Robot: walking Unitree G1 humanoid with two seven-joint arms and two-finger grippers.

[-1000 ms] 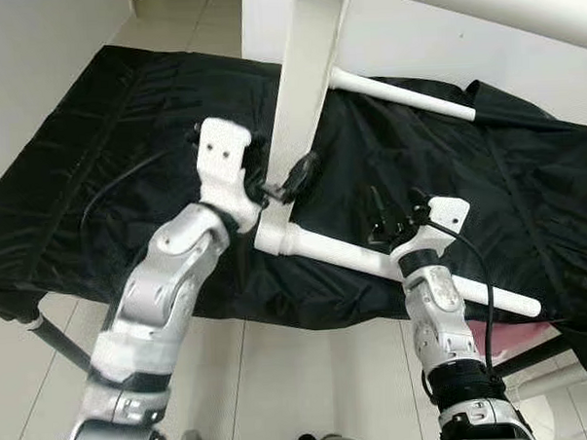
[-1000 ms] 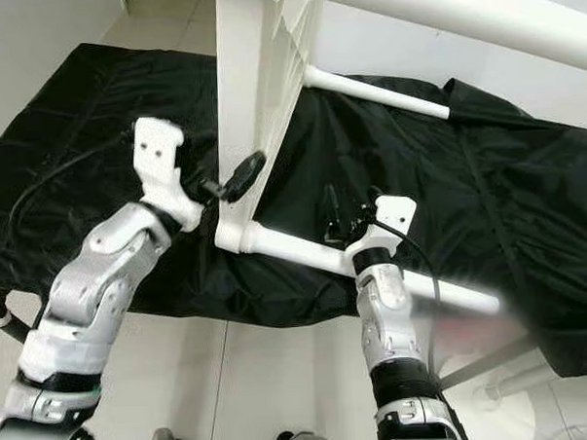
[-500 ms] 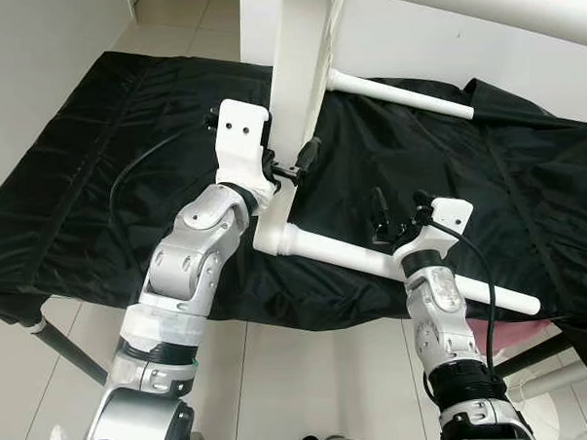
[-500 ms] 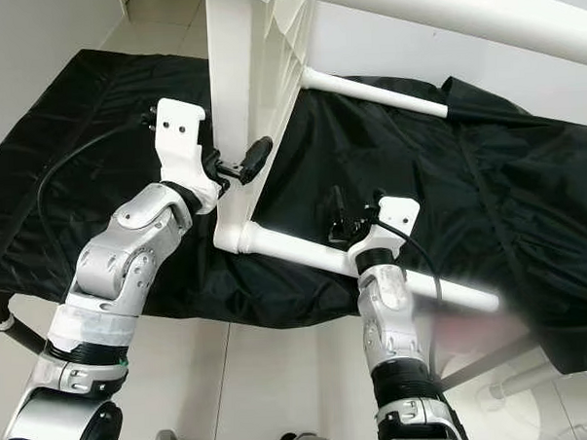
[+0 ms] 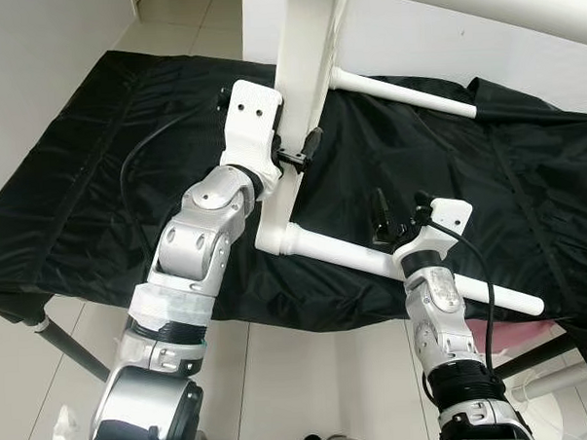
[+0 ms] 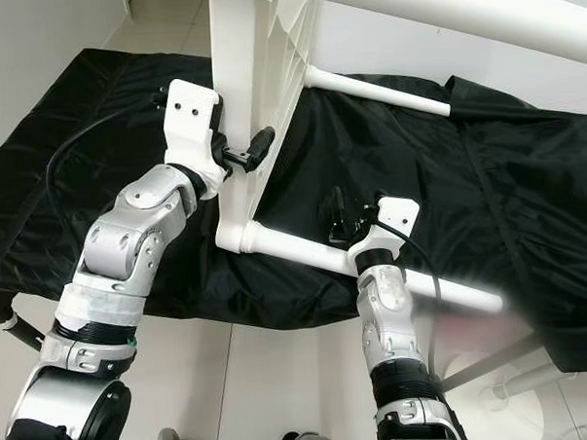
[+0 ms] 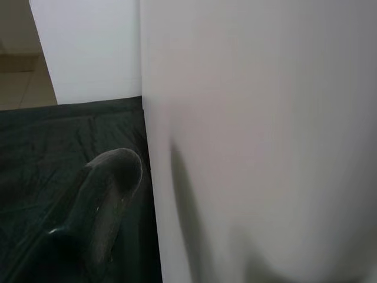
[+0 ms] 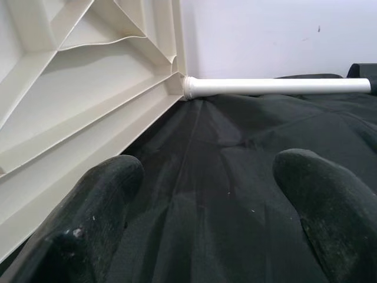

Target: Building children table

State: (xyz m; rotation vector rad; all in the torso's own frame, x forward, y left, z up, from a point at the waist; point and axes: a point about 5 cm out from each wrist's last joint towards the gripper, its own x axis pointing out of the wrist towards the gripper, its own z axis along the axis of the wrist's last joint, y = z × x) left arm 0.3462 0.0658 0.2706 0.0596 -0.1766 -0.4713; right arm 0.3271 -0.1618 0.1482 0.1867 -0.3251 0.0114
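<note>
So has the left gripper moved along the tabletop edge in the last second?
Yes. The left gripper has moved level along the upright white tabletop, farther beyond the near leg joint. Tabletop and leg stayed put.

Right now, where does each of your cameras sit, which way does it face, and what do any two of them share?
Left eye, right eye: on the head, facing down at the white table standing on edge on the black cloth; both arms show.
Left wrist: along the left gripper, one finger beside the tabletop's edge.
Right wrist: along the open right gripper, toward the ribbed underside and far leg.
Shared: both wrists see table and cloth.
</note>
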